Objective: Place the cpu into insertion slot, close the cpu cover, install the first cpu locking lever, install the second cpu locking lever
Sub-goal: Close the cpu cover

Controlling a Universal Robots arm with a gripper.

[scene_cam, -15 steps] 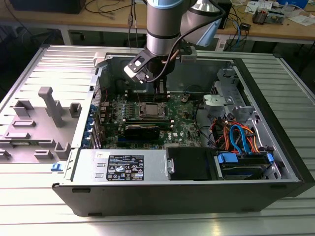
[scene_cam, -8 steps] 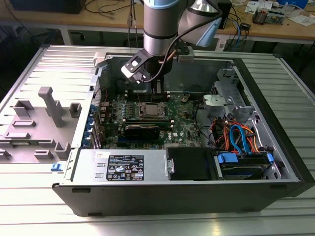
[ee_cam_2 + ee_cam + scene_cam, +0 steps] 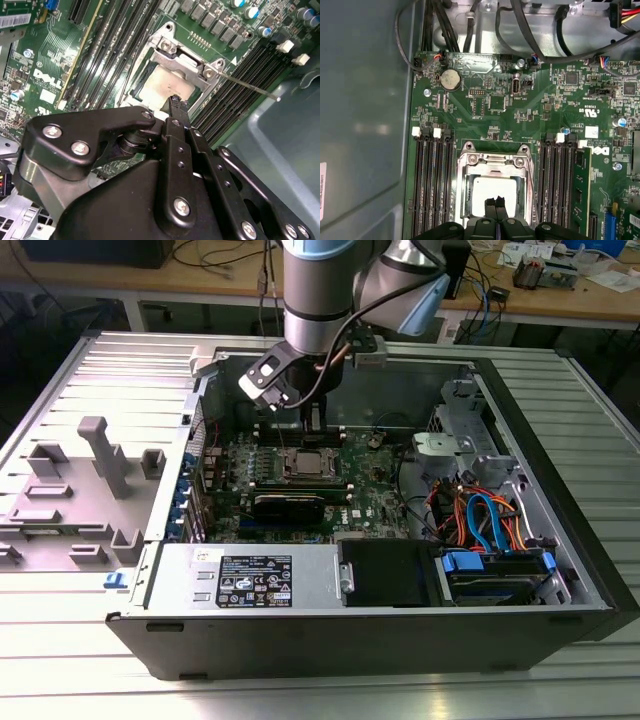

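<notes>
Cpu [image 3: 492, 187] inside cpu cover [image 3: 495, 161], edge hidden by closed end effector [image 3: 495, 201]

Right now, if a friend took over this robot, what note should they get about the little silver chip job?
Gripper: shut, nothing seen in it, right over the chip.
Small flat silver-grey cpu: lying in the square silver-rimmed insertion slot on the green motherboard.
Thin silver cpu cover frame: looks down over the chip.
Left: one thin metal lever rod sticks out free, so locking seems unfinished.
</notes>
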